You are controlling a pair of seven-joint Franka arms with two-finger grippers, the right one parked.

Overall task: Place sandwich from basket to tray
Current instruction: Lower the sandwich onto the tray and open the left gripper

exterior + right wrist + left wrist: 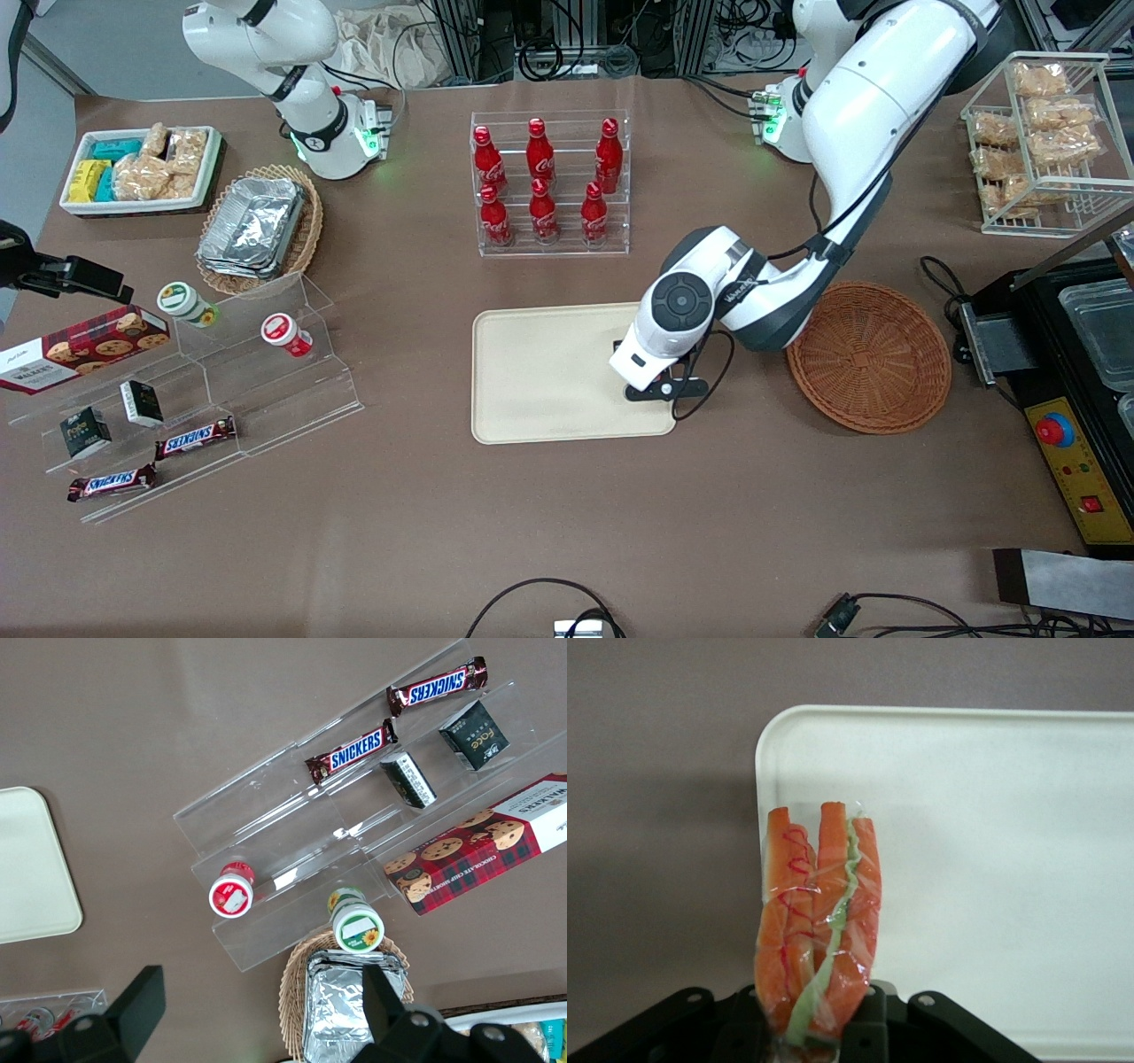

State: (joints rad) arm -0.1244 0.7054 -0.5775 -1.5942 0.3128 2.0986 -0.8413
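Observation:
My left gripper (pixel 811 1014) is shut on the sandwich (pixel 819 912), a clear-wrapped wedge showing its orange-red and green filling edge. It holds the sandwich above the corner of the beige tray (pixel 992 859), partly over the rim and partly over the brown table. In the front view the gripper (pixel 651 372) hangs over the end of the tray (pixel 540 372) that lies nearest the round reddish-brown basket (pixel 870 356); the wrist hides the sandwich there. The basket has nothing in it.
A clear rack of red cola bottles (pixel 551 186) stands farther from the camera than the tray. Toward the parked arm's end are a stepped acrylic shelf (pixel 204 390) with snacks, an oval basket of foil trays (pixel 260 229) and a white bin (pixel 142 168). A black appliance (pixel 1072 372) flanks the basket.

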